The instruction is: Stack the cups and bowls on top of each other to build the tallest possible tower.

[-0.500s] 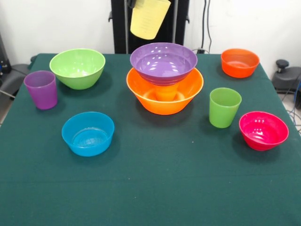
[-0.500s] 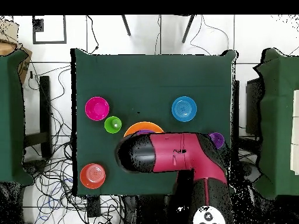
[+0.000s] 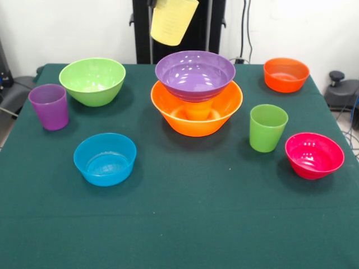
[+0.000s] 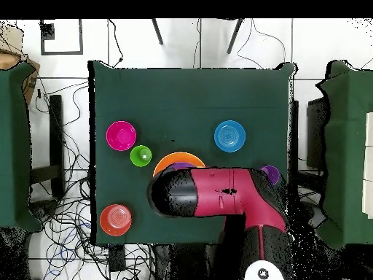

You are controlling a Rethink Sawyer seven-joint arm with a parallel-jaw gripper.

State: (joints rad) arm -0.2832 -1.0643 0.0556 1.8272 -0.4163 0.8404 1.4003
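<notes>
The pale yellow cup [image 3: 173,21] hangs tilted just above the purple bowl [image 3: 194,74], which sits on an orange cup in the large orange-yellow bowl [image 3: 196,114]. Whether jaws clench it, I cannot tell.

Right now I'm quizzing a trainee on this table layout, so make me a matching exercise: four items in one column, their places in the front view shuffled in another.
Items:
1. purple bowl
2. pale yellow cup
3. green cup
4. purple cup

Places:
A. near the table's left edge
B. up in the air above the stack
C. on an orange cup in the large orange-yellow bowl
D. between the stack and the pink-red bowl

Pairs: 1-C, 2-B, 3-D, 4-A
</notes>
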